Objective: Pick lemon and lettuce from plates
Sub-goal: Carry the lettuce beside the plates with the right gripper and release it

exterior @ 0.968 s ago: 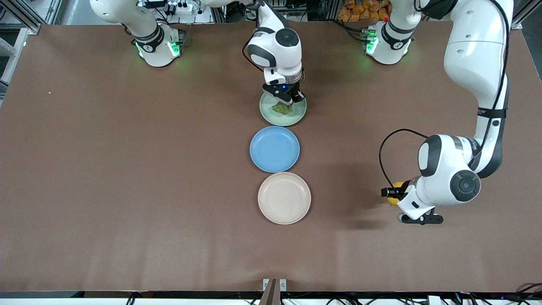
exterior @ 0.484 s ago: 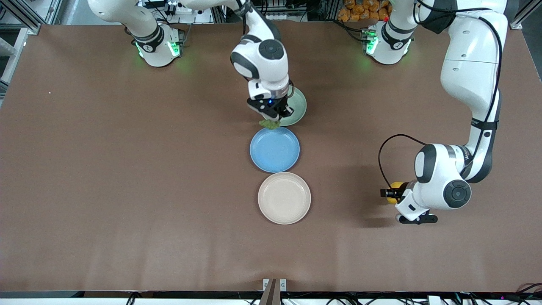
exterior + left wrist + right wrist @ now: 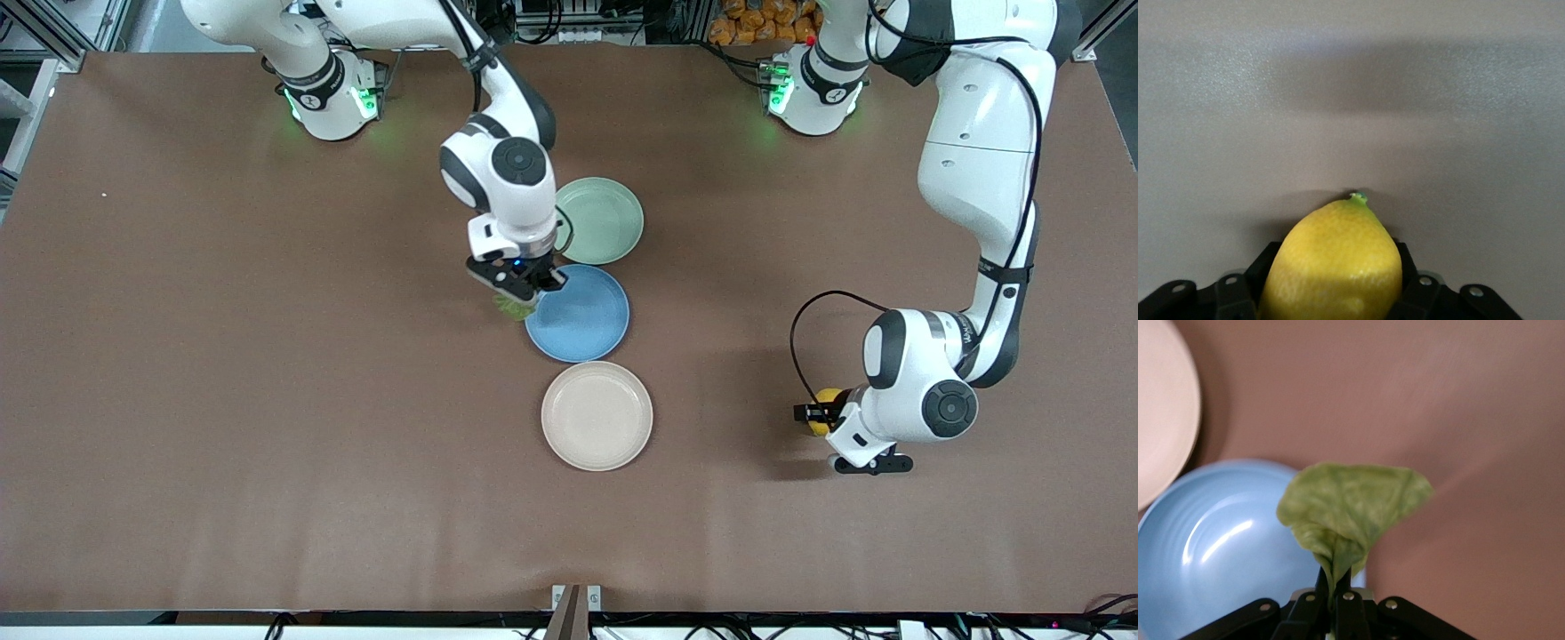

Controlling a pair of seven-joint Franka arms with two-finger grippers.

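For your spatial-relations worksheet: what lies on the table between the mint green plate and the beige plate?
The blue plate lies between the mint green plate and the beige plate, all three in one row. The front view shows this.

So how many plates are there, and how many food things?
Plates: 3, mint green plate, blue plate, beige plate.
Foods: 2, lemon in the left gripper, lettuce in the right gripper.
Total: 5.
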